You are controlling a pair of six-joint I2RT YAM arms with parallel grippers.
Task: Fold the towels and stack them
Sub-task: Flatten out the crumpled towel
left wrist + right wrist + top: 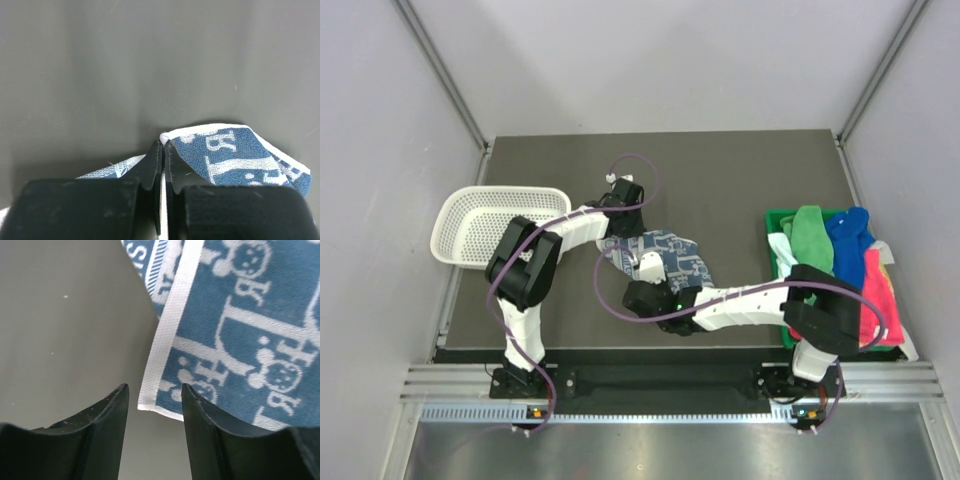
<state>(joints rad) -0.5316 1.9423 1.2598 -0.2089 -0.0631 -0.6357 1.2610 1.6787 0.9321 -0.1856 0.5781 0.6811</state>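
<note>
Pinching the hemmed blue-and-white terry towel [240, 155], left hand [163, 145] grips; right hand [154, 390] gapes.

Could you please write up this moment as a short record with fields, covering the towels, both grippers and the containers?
patterned towel: blue and white, crumpled at mid-table
left gripper: shut on the patterned towel's white hem
right gripper: open, over a corner of the same towel, not gripping
green bin: right side, holding green towel, royal blue towel, pink towel
mesh basket: white, left side
stack: not yet started
</note>
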